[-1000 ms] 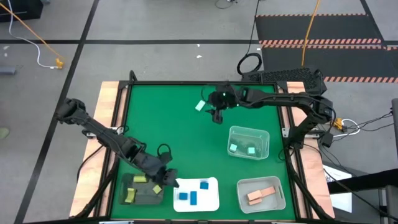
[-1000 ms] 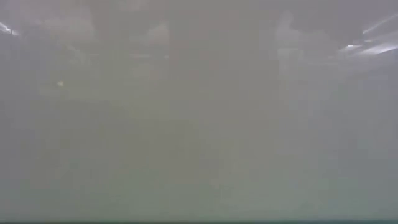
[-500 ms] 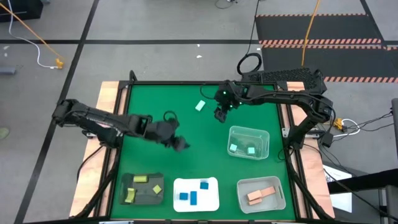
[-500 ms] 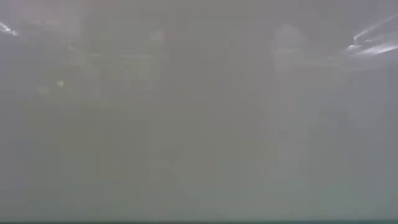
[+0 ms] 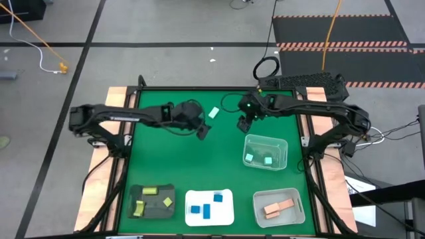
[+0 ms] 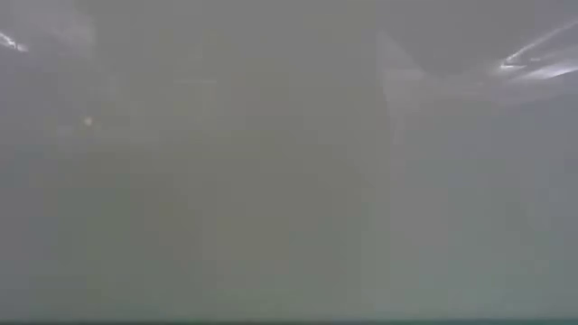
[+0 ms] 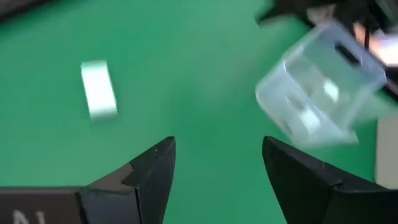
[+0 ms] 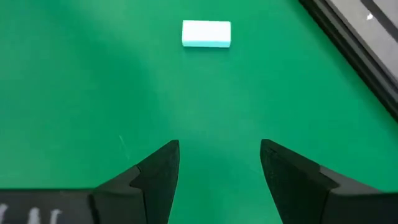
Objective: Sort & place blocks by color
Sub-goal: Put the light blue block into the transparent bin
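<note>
I see one mint block [image 5: 213, 113], a short smooth bar, lying alone on the green tabletop [image 5: 199, 166] toward the far side, between my two grippers. The left gripper [image 5: 202, 131] hangs just left and near of it, fingers spread with nothing between them; the right gripper [image 5: 242, 124] sits a little to its right, released as well and empty. In the right wrist view the bar [image 8: 206, 33] lies flat ahead of the parted fingers [image 8: 158, 171].

The other blocks are in trays along the near and right side. Two mint cubes [image 5: 259, 159] rest in a clear plastic tub [image 5: 265, 141] at the right. Tan-pink bars [image 5: 278, 208] lie in a grey tub [image 5: 279, 194] at the near right. Blue pieces [image 5: 205, 205] sit on a flat white tray [image 5: 226, 212] at near centre, and yellow-green pieces [image 5: 151, 197] on a dark tray [image 5: 159, 212] at near left.

The low view is fogged grey. White lettering on both grippers is partly cut off in the wrist views.
</note>
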Tool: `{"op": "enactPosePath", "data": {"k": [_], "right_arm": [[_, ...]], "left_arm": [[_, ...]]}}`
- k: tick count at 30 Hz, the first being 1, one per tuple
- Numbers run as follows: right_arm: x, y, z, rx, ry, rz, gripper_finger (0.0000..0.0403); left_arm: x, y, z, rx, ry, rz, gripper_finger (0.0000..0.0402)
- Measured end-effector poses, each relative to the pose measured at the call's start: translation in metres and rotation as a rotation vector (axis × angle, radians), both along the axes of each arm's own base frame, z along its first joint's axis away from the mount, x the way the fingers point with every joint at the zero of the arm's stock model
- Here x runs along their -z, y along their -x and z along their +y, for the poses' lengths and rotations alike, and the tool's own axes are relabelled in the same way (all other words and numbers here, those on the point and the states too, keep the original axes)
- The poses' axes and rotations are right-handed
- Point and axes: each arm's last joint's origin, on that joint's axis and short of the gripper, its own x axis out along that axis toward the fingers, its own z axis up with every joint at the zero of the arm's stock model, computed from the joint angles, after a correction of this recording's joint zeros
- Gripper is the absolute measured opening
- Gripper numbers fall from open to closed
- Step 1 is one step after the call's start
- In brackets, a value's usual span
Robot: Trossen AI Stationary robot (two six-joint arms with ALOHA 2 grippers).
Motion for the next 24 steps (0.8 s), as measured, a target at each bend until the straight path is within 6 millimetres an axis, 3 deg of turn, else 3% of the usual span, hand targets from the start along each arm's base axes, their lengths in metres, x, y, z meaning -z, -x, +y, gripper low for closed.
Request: {"op": "enactPosePath", "data": {"k": [9, 15, 24], "right_arm": [[0.005, 0.015, 0.005, 0.177, -0.081, -0.143, 0.0215], [0.025, 0.022, 0.007, 0.281, -0.142, -0.224, 0.0215], [0.054, 0.035, 0.01, 0.296, -0.149, -0.189, 0.0215]], "left_arm": [[0.049, -0.03, 0.041, -0.01, -0.154, 0.037, 0.0241], [0.081, -0.036, 0.06, -0.101, -0.236, 0.137, 0.0241], [0.109, -0.04, 0.074, -0.178, -0.196, 0.152, 0.0241]]}}
